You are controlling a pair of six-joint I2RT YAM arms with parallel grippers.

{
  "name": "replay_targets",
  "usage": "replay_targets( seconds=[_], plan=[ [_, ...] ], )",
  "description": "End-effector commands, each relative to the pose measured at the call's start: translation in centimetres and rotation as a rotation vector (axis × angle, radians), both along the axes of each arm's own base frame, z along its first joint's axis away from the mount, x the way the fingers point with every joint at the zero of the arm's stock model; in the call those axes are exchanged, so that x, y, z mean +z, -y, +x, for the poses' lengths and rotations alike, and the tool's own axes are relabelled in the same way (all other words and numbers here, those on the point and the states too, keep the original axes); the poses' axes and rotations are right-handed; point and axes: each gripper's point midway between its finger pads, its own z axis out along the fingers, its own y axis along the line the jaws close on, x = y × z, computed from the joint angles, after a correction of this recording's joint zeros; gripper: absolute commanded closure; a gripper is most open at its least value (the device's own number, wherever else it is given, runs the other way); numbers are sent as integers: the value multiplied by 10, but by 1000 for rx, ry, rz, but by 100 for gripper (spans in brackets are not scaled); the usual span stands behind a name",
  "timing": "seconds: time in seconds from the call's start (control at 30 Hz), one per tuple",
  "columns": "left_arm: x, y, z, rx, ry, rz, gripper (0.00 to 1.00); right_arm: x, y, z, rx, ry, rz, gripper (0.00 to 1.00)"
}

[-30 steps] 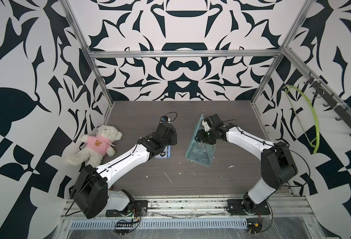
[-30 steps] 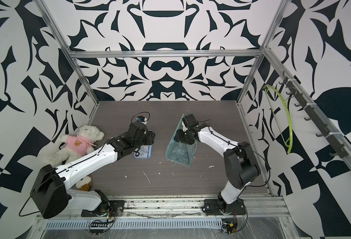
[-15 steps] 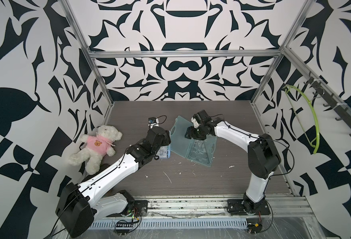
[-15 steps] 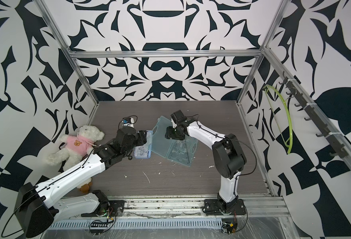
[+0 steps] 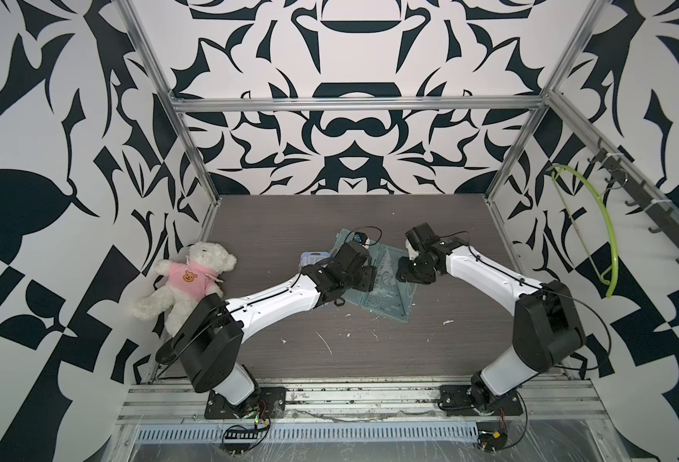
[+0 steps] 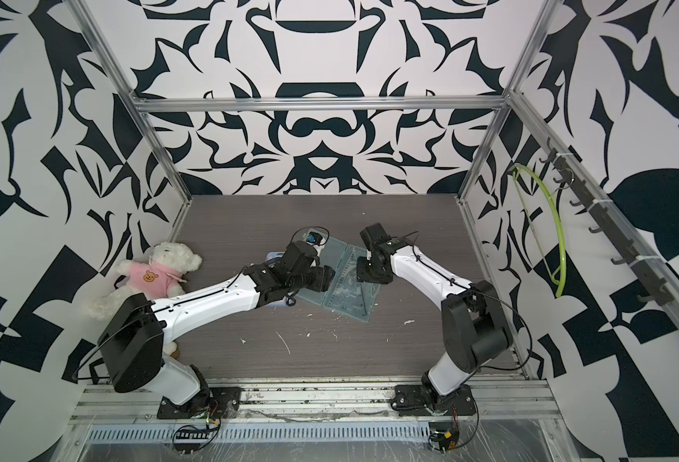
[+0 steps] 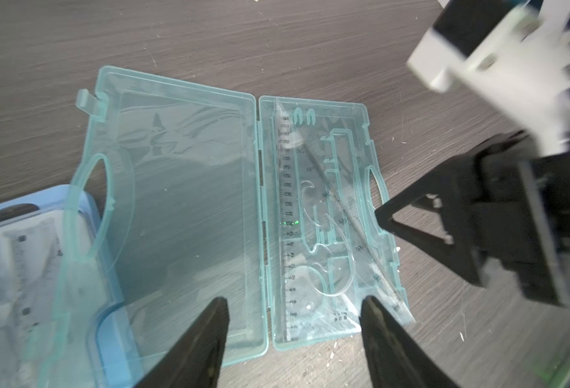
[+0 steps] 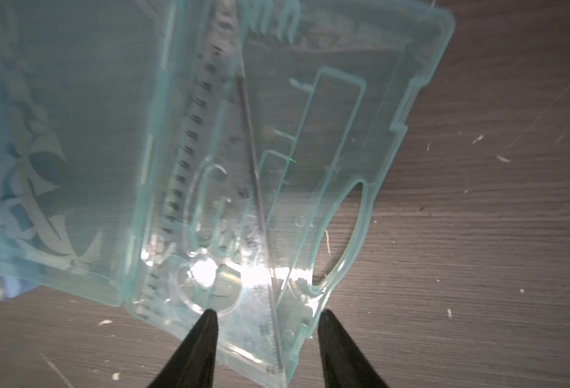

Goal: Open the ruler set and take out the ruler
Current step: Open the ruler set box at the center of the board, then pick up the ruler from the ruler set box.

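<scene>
Two halves of the teal ruler set case lie flat on the table, joined at the hinge, so the opening step appears complete. The lid is empty, and its outer edge rests over a blue case beside it. The base tray holds the clear triangular ruler, seated flat with its printed scale along the hinge side and not yet lifted.

Left gripper: jaws spread, nothing between them. It hovers over the near end of the hinge line – probably placed there to pin the case while the other arm extracts.

Right gripper: fingers apart, above the tray's outer long edge by the handle cut-out. No grip shows, and whether a fingertip touches the plastic cannot be told. In the left wrist view its finger points at the handle cut-out on the tray's outer edge.

Handling note – the ruler is thin, flat and glossy, lying below the tray wall. Lifting it likely calls for tipping one edge up first; a plain pinch from above may slip.
</scene>
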Motion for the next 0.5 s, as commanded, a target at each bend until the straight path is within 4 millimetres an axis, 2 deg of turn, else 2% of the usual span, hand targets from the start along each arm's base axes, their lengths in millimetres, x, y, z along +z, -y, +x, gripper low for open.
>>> replay_targets(
  seconds=[0.0,0.2,0.47],
  plan=[
    [-9,12,-6,-36,-63,-53,33,-6,-1,0,40,-9,-33,54],
    [-34,15,-13,-13,-152,-77,34,-18,-3,5,69,-21,-62,59],
    [-38,11,-8,40,-158,-78,33,-23,-15,8,119,-14,-100,58]
  ],
)
